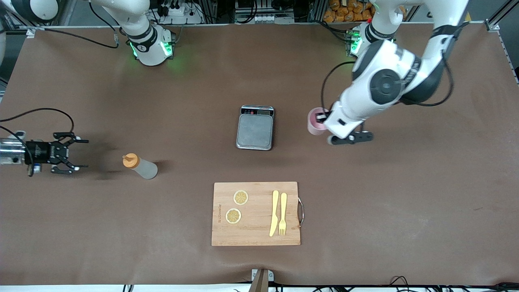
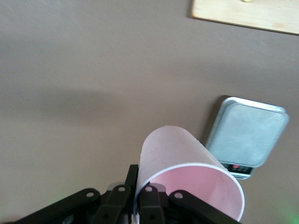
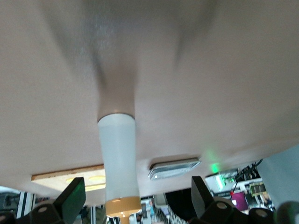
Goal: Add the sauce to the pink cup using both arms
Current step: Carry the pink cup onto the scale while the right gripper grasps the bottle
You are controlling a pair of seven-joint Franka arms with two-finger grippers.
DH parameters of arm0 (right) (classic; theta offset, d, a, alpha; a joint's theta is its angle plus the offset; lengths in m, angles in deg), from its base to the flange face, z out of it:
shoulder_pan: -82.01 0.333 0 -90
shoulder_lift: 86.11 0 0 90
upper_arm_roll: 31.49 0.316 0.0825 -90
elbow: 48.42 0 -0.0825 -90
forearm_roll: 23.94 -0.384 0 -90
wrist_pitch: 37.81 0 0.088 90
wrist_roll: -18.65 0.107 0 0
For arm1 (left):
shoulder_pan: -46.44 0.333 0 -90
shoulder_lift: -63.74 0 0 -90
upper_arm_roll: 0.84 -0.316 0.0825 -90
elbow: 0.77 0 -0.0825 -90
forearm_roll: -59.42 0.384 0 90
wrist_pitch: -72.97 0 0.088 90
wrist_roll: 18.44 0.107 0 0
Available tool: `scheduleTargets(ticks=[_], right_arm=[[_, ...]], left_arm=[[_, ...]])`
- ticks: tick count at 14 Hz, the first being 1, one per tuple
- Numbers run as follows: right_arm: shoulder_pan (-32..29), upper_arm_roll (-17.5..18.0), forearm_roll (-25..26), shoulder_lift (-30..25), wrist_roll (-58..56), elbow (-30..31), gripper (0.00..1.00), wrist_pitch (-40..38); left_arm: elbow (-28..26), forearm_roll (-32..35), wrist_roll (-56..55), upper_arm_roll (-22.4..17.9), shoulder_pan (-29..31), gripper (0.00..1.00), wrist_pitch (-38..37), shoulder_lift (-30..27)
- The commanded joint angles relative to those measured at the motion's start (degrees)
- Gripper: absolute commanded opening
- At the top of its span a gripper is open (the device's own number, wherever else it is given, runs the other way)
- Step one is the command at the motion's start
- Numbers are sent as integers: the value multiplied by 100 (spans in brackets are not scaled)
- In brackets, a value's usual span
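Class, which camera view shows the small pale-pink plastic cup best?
The left wrist view: the small pale-pink plastic cup fills its lower middle, showing wall, round rim and inside. The front view shows only part of the cup beside the white arm. The right wrist view does not show it.

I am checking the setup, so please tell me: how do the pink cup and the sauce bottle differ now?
The pink cup is gripped at its rim by the shut left gripper; the sauce bottle stands free, with the open right gripper beside it, not touching. The cup is open-topped and opaque pink; the bottle is translucent greyish-white with an orange cap. The cup is beside the scale, the bottle toward the right arm's end. Both are upright.
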Motion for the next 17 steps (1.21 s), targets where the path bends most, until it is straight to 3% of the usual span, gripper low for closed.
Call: scheduleTargets(ticks=[1,6,9,12,17], right_arm=[[251,-25,-394,184,-13,-140,100,-70],[269,-16,-763,711,-311,-175,100,-43],[261,-16,-1096,957,-451,-192,100,-25],[348,-16,-1396,1133,-707,-201,100,45],[813,-16,-1519,1142,-1039,-201,100,343]], left_arm=[[690,-10,-880,-26,-615,0,137,867],[858,481,-1935,-35,-1398,0,1067,1545],[963,745,-2410,-44,-1574,0,1639,1879],[1078,1298,-2946,-131,-1847,0,1745,2169],[1263,1440,-3229,-281,-2181,0,1895,2425]])
